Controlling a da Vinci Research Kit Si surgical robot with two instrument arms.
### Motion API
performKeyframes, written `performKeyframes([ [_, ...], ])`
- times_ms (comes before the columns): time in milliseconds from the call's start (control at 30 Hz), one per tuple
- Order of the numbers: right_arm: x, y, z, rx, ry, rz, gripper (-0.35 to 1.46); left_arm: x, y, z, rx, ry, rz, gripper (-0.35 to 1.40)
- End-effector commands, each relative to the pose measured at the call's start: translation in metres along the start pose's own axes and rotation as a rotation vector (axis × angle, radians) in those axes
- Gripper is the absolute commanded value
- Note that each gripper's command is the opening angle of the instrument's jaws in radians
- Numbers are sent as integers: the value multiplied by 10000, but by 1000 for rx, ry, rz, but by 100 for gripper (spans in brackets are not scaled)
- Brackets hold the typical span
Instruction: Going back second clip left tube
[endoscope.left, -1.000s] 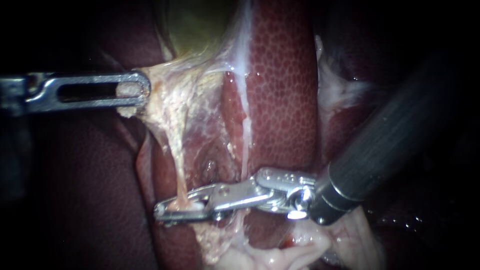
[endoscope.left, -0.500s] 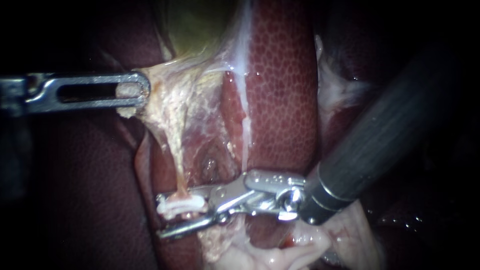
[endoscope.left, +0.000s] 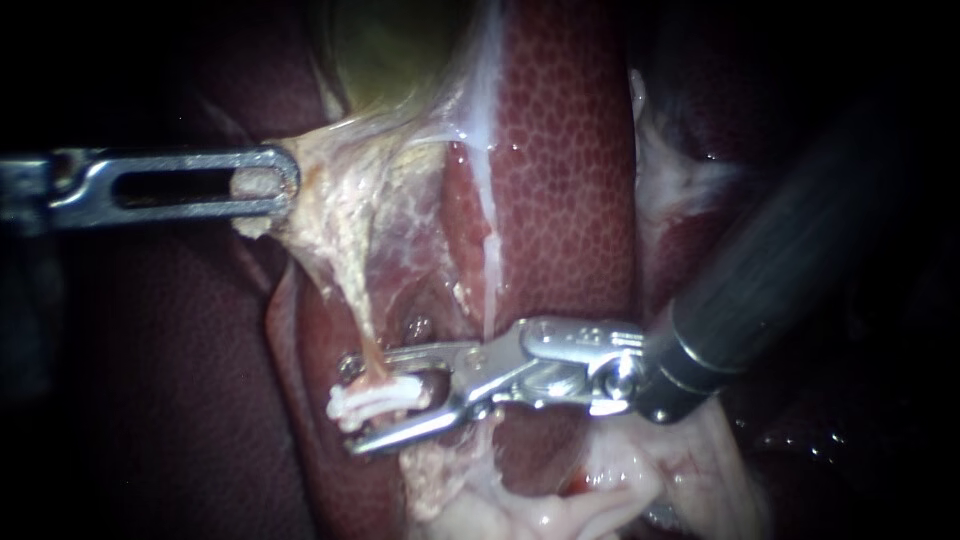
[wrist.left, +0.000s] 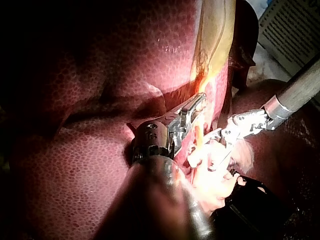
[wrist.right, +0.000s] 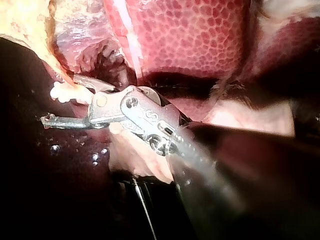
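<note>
The clip (endoscope.left: 385, 398) sits on the tube (endoscope.left: 362, 330); only backing away seems left. The right instrument's (endoscope.left: 349, 405) hand is open around it, and the left instrument (endoscope.left: 285, 182) grips tissue (endoscope.left: 330, 205).

Dark red liver (endoscope.left: 570, 180) with fine honeycomb mottling, yellow-green gallbladder (endoscope.left: 390, 50), white clip (endoscope.left: 375, 402), pale tan tube (endoscope.left: 362, 330)

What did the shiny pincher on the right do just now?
The right instrument was shut on the tube a second ago. Its jaws have opened and it has backed off a little to the right, leaving a white clip on the tube. The left instrument stayed put, shut on the tissue.
</note>
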Motion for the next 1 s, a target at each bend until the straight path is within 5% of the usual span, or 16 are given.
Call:
performKeyframes([
  [33, 1, -1, -4, 2, 0, 0, 60, 0, 0, 0, 0, 0, 0, -35],
  [333, 13, -11, -51, -8, 3, -26, 60, 0, 1, -2, 1, 1, 0, -35],
  [733, 66, -33, -141, -45, 27, -76, 60, 0, 1, -1, 1, 0, 0, -35],
  [1000, 96, -50, -181, -61, 1, -104, 60, 0, 0, 1, 0, 0, 0, -35],
])
